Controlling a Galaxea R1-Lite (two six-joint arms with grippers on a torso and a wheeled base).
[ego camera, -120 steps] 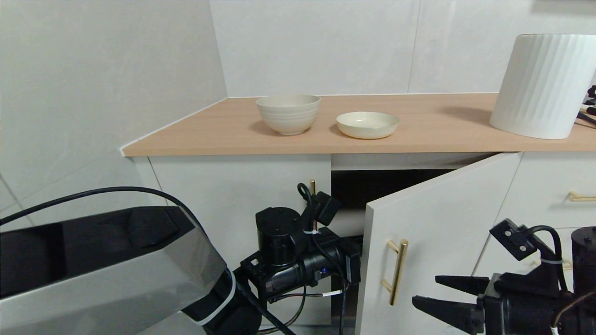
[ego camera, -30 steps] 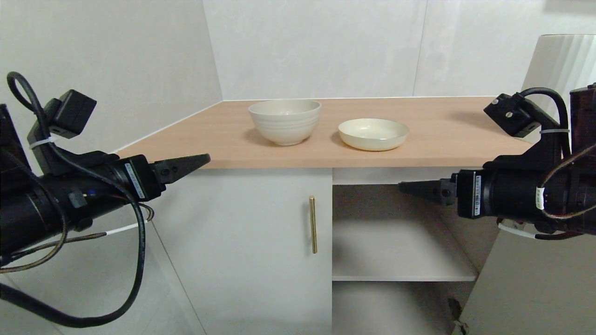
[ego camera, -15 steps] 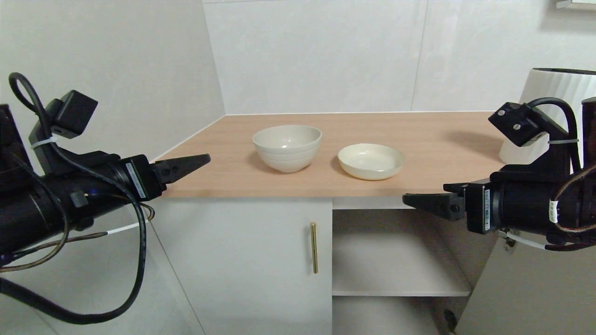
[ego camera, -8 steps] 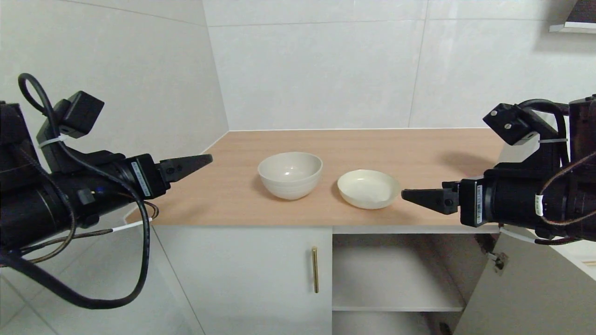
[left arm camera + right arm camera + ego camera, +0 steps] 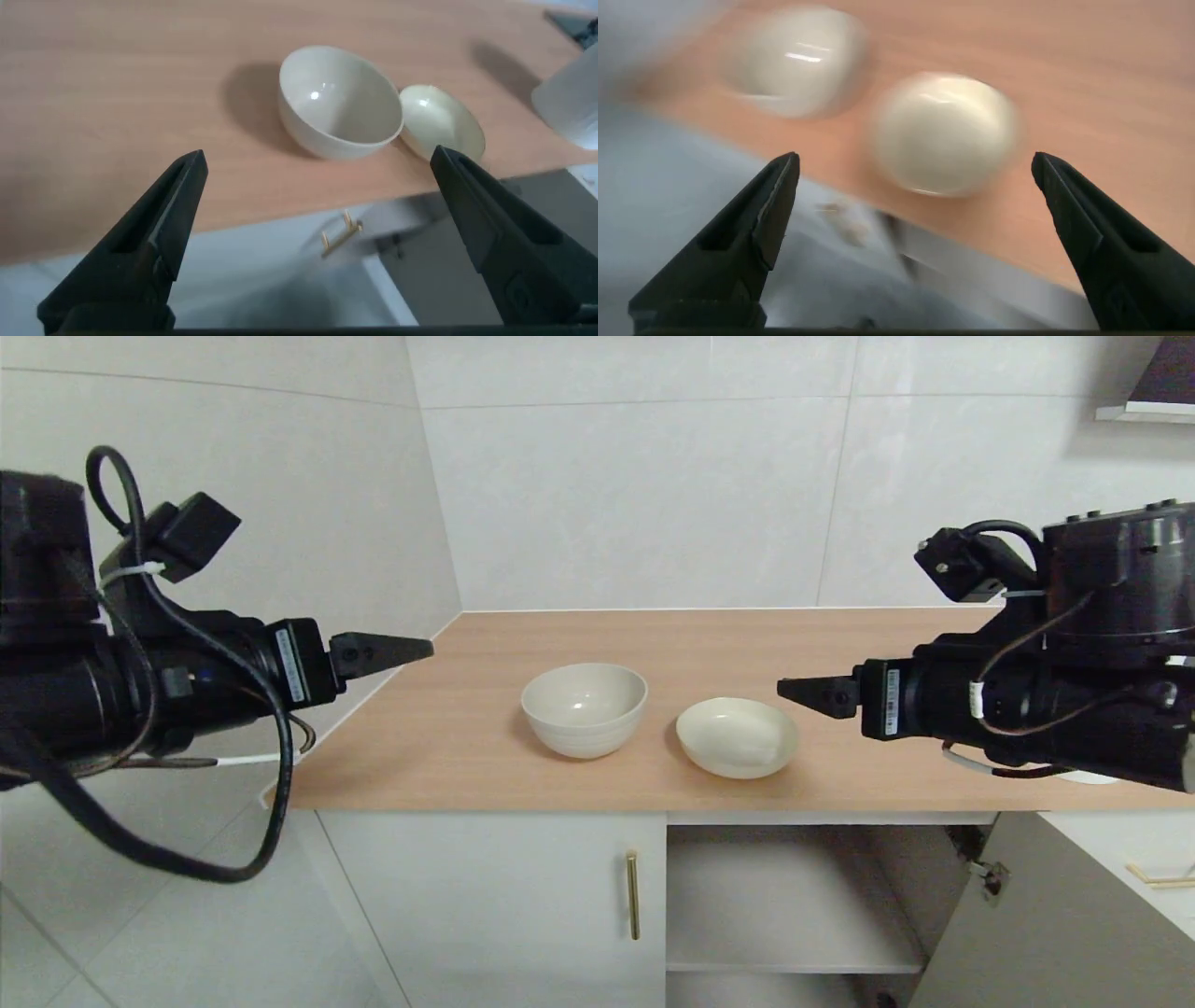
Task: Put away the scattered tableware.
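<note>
Bowl (image 5: pixel 583 707) and shallow dish (image 5: pixel 738 735) sit on the counter (image 5: pixel 448 747) between our left gripper (image 5: pixel 422 649) and right gripper (image 5: pixel 787 689), both spread open.

Kitchen: tiled walls (image 5: pixel 635 504), wooden countertop (image 5: pixel 467 747), white cabinets (image 5: pixel 485 905).

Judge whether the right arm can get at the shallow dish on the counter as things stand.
Probably yes: the open right gripper hovers near the shallow dish, with nothing between them.
</note>
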